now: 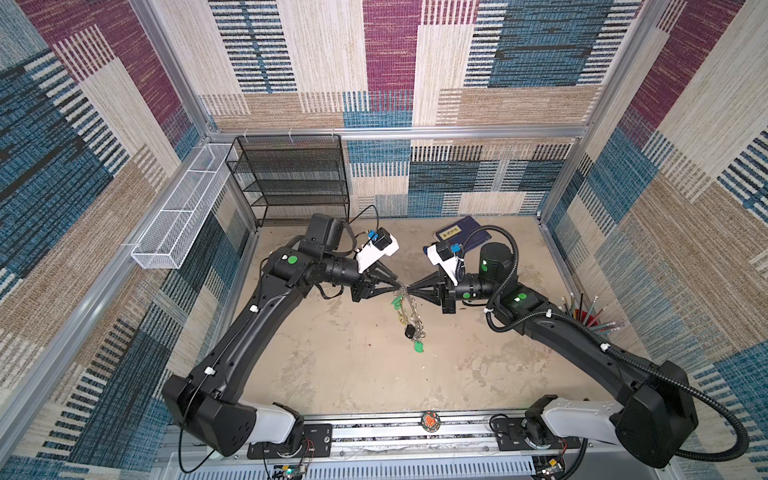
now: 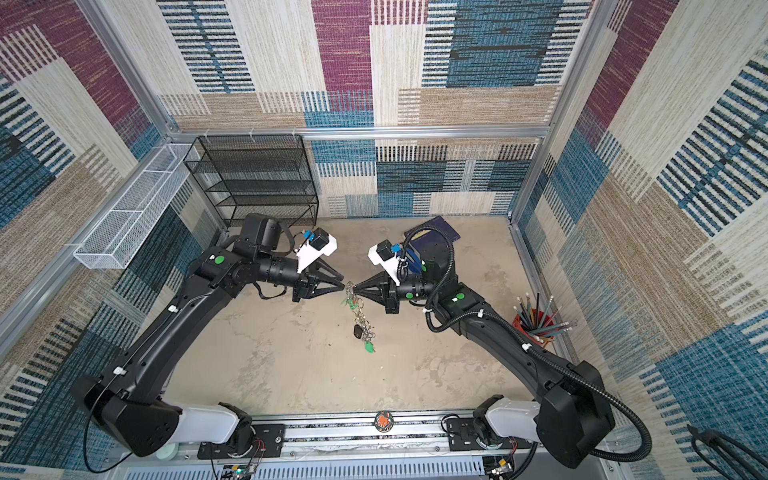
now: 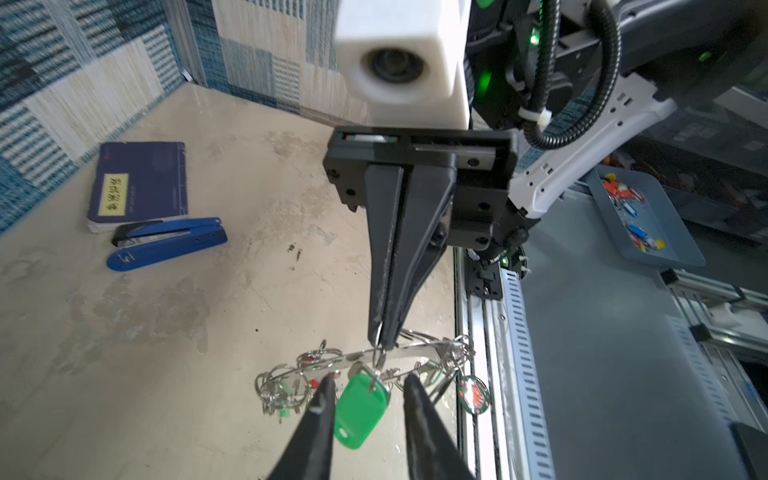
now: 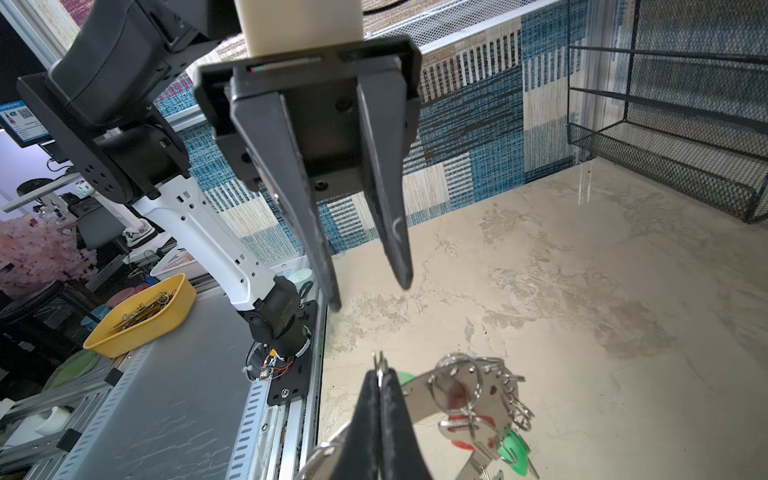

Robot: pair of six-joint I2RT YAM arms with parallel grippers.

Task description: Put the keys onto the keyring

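Note:
The keyring (image 1: 409, 311) hangs in mid-air over the middle of the table in both top views, a flat grey metal loop (image 4: 436, 395) rimmed with split rings and coloured tags. My right gripper (image 4: 380, 374) is shut on one split ring at its top edge (image 3: 380, 347). A black-tagged key (image 1: 409, 331) and a green tag (image 1: 419, 347) dangle at the keyring's lower end. My left gripper (image 3: 369, 380) faces the right one, open. A green-tagged key (image 3: 361, 409) hangs between the left fingers, touching neither, from a ring right by the gripped split ring.
A blue notebook (image 3: 139, 183) and blue stapler (image 3: 166, 245) lie at the back right. A black mesh shelf (image 1: 295, 178) stands at the back left, with a white wire basket (image 1: 178, 220) on the left wall. A red pencil cup (image 1: 590, 320) stands at the right edge.

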